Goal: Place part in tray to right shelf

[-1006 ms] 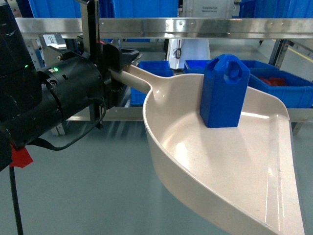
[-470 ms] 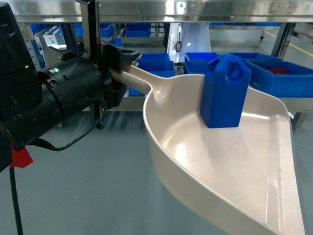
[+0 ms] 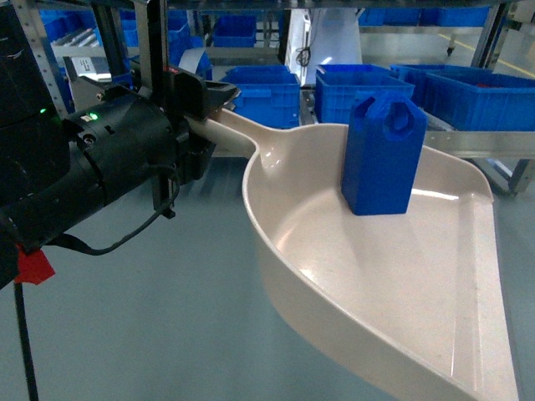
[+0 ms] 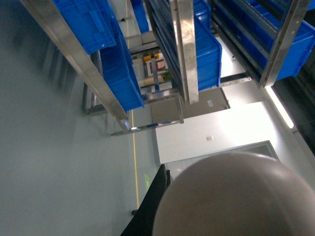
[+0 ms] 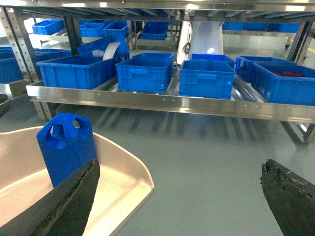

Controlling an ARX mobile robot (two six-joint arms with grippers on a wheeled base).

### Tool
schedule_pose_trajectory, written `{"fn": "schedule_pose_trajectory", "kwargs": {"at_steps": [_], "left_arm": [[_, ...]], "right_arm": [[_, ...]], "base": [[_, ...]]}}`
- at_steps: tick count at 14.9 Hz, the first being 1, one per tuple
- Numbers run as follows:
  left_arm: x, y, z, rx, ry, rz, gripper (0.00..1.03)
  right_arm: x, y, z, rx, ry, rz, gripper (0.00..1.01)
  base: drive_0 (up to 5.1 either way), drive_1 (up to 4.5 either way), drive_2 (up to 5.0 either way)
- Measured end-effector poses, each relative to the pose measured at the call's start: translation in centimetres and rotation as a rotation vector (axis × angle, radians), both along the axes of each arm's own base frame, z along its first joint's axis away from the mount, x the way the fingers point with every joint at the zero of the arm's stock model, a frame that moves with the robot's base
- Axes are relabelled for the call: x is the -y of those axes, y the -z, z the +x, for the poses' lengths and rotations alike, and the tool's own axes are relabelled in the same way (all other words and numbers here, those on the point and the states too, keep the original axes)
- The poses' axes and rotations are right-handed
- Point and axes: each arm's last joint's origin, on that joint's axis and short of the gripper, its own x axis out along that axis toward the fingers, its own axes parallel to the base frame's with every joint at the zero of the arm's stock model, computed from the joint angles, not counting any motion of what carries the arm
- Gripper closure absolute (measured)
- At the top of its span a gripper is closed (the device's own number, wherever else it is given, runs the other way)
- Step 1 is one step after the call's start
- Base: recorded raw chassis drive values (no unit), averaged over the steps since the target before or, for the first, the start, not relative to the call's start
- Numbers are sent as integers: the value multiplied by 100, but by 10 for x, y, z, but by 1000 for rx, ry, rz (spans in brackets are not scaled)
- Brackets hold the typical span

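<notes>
The cream tray (image 3: 376, 276) is held level by its long handle, with my left gripper (image 3: 211, 113) shut on that handle. The blue part (image 3: 383, 154) stands upright inside the tray near its back wall. In the left wrist view the tray's rounded handle (image 4: 236, 196) fills the lower right beside one black finger (image 4: 153, 204). My right gripper (image 5: 179, 196) hangs open with nothing in it, to the right of the tray's corner (image 5: 125, 182). The part (image 5: 66, 145) shows just past its left finger. The steel shelf with its flat front rail (image 5: 172, 104) stands ahead.
Several blue crates (image 5: 147, 73) sit in a row on the shelf behind the rail, with more crates (image 3: 476, 96) to the right. A steel upright (image 3: 155, 50) rises behind my left arm. Grey floor (image 5: 211, 157) lies between me and the rack.
The rack has slid upward in the head view and its upper rail has left the frame. The tray, the part and my left gripper keep the same place in the view.
</notes>
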Motion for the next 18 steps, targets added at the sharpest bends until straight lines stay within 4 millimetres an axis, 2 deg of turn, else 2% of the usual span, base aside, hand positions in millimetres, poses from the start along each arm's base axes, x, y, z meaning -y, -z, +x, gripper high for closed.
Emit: {"fn": "schedule_pose_trajectory", "kwargs": {"at_steps": [15, 18], "left_arm": [[0, 0, 0, -2, 0, 1, 91], [0, 0, 0, -1, -2, 0, 91]], "right_arm": [[0, 0, 0, 0, 0, 0, 3], [0, 0, 0, 1, -2, 0, 3]], "base": [[0, 0, 0], [272, 113, -405]]}}
